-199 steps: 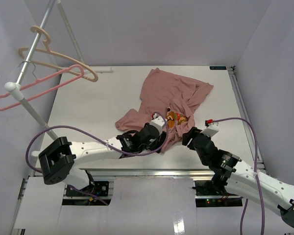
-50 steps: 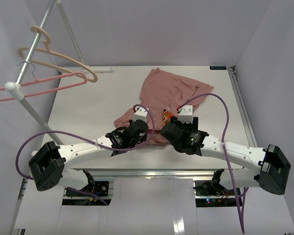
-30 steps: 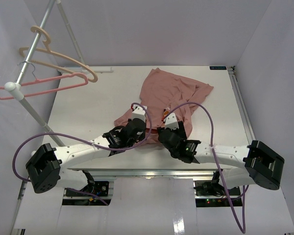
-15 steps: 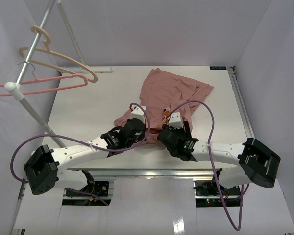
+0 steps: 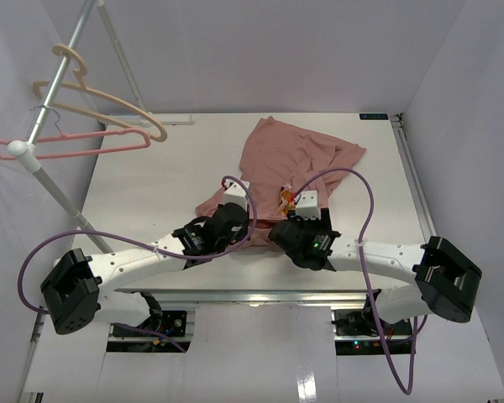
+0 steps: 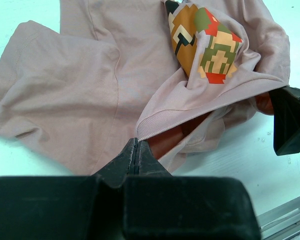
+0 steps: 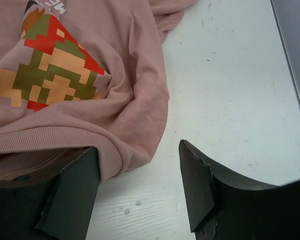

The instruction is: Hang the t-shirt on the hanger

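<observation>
My right jaws have moved in, open astride the t-shirt's (image 5: 294, 155) six-o'clock collar (image 7: 50, 135); left jaws pinch it, to spread it.

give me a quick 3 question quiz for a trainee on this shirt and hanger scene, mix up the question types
1. True or false: the t-shirt lies crumpled on the table, not on the pink hanger.
2. Fill in: the right gripper has its jaws ___.
3. Which gripper is pinched shut on the t-shirt's ribbed edge? A) left gripper B) right gripper C) neither

Key: 1 true; 2 open; 3 A
</observation>
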